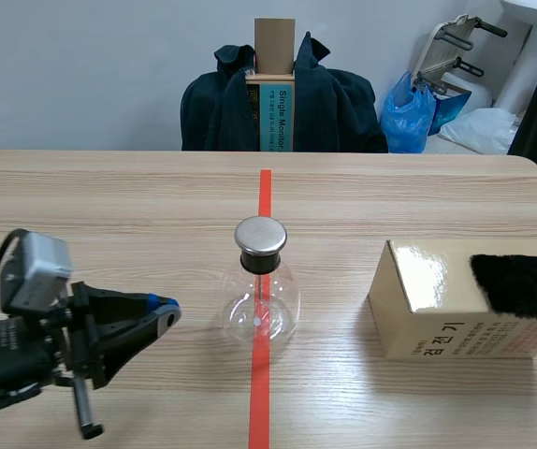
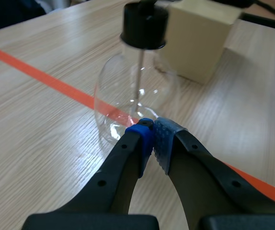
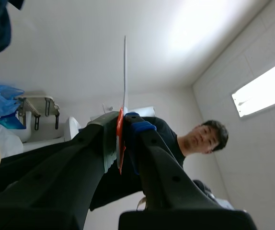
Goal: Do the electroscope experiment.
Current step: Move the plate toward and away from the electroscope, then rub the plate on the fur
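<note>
**Inspector:** Electroscope (image 1: 260, 299) stands on the red tape line (image 1: 265, 192), between the arms. Glass bulb, metal cap (image 1: 260, 236). Judged light, fragile and slippery, so contact belongs at the cap.

**Assistant:** Pincers?

**Inspector:** Left gripper (image 2: 153, 136) is closed on nothing, tips just beside the bulb. Right gripper (image 3: 120, 129) points upward, clamping a thin strip (image 3: 124, 72), seemingly stiff, at its red end.

**Assistant:** Obstructions?

**Inspector:** Cardboard box (image 1: 456, 318) carrying a black fur pad (image 1: 521, 285), well right of the electroscope. Nothing stands over the cap.
</note>
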You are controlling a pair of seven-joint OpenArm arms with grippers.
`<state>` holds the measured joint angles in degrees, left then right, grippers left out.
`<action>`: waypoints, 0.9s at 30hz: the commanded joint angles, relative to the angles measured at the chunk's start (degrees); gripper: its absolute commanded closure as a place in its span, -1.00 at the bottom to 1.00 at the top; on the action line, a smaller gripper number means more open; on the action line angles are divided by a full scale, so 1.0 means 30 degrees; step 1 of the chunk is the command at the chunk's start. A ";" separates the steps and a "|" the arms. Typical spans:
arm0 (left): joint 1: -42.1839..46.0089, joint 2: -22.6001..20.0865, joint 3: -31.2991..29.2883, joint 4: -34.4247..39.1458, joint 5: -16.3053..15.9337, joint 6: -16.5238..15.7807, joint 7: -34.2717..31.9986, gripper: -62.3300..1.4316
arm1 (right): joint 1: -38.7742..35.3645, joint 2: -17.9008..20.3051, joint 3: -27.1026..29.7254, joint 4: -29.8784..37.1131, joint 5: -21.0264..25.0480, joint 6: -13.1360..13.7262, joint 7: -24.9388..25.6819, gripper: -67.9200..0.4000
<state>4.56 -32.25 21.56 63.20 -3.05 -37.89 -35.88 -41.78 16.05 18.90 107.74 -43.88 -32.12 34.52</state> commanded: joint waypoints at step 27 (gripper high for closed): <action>1.0863 -0.2849 -0.7665 0.9530 -0.0255 0.0437 -0.0182 -1.00 | 0.3534 -0.3905 0.1967 -0.8437 -0.3854 -0.2157 0.1319 0.96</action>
<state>37.43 -41.25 -0.95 91.24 -3.03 -36.51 -35.77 -31.81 3.92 24.27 81.58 -55.61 -38.17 38.11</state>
